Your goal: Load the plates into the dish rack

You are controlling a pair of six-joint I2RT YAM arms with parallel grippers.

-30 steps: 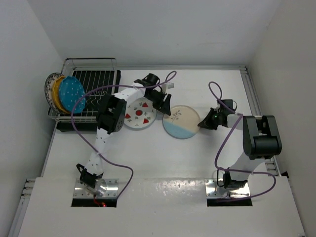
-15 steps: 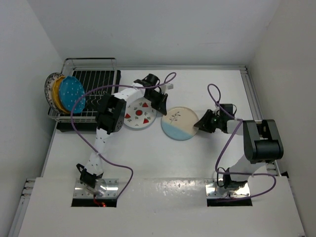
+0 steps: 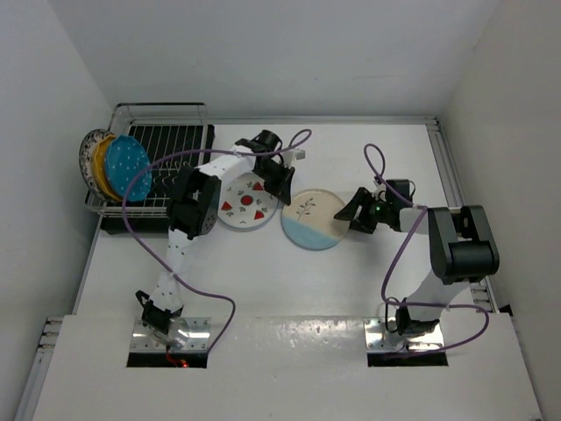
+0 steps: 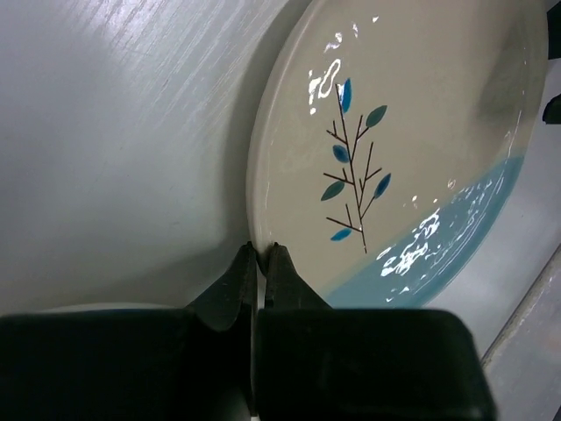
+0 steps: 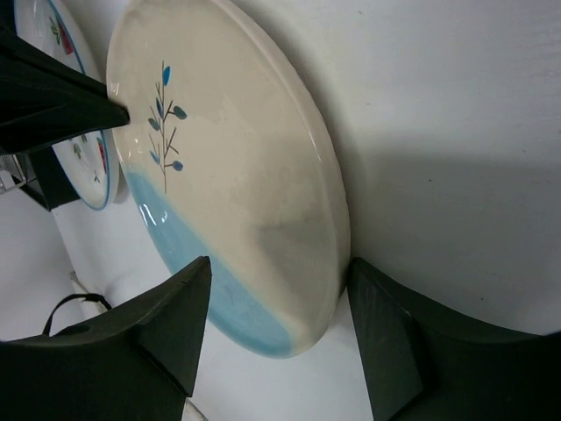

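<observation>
The cream-and-light-blue sprig plate (image 3: 314, 219) lies near the table's middle. My left gripper (image 3: 286, 181) is shut on its far left rim; in the left wrist view my left gripper (image 4: 261, 251) pinches the edge of the plate (image 4: 394, 149). My right gripper (image 3: 354, 211) stands open at the plate's right edge. In the right wrist view, my right gripper (image 5: 279, 267) has one jaw on each side of the rim of the plate (image 5: 228, 175), apart from it. The strawberry plate (image 3: 245, 203) lies flat just left. Three plates (image 3: 123, 167) stand in the dish rack (image 3: 162, 107).
The rack sits on a black tray (image 3: 131, 221) in the far left corner against the wall. The left arm's purple cable (image 3: 166, 158) arcs over the rack. A raised rail (image 3: 451, 175) runs along the table's right side.
My right gripper has opened and let go of the sprig plate's rim. My left gripper has shut on the opposite rim, and the plate has shifted a little to the left.
</observation>
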